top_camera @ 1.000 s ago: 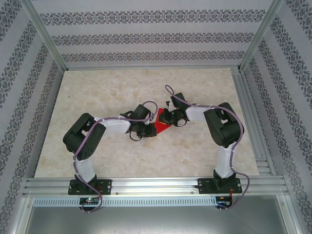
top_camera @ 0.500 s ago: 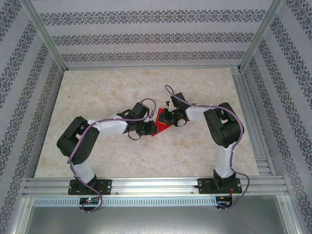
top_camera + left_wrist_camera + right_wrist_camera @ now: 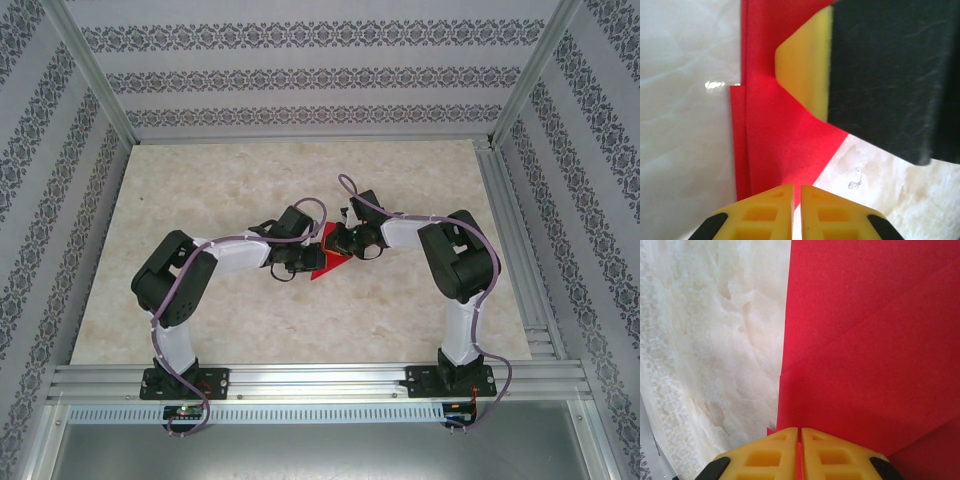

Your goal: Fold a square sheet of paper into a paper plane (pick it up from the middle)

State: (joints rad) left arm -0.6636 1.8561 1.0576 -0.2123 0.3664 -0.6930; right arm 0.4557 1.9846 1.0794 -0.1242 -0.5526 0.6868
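Item, left arm: its elbow is swinging back in over its base compared with half a second ago, and the left gripper [image 3: 796, 202] is edging closer to the right one. The right arm is keeping its place. Item, thin bright red paper sheet [image 3: 780, 135], part-folded with layered edges: it is lying flat on the pale marbled table [image 3: 685, 150], directly ahead of the left fingertips and reaching them, its long folded edge running straight away from them. Left fingers are sitting drawn together with a hairline gap, nothing visibly nipped. Item, right gripper [image 3: 799, 442]: its fingers are likewise closed and red is showing in the slit, though whether paper is pinched there cannot be told. The sheet is spreading ahead and to the right of them. Its yellow pad [image 3: 807, 75] is resting on the sheet's far part. Judgement: both grippers are equally near, and the next crease is likely turning on that straight edge.
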